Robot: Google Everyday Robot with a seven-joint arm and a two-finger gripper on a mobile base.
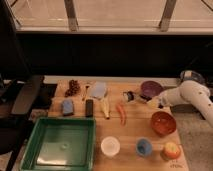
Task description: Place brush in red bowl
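Note:
The brush (134,96), with its slim black handle and small pale head, sticks out to the left of my gripper (152,102), which is shut on its right end. It hangs just above the wooden table, beside the dark purple bowl (151,88). My white arm (187,94) reaches in from the right edge. The red bowl (163,123) sits on the table below and slightly right of the gripper, with nothing in it.
An orange carrot (121,114), a banana (105,107), a black block (89,107) and a blue sponge (67,106) lie mid-table. A green tray (37,145) fills the front left. A white cup (110,146), a blue cup (144,146) and an orange fruit (171,150) line the front edge.

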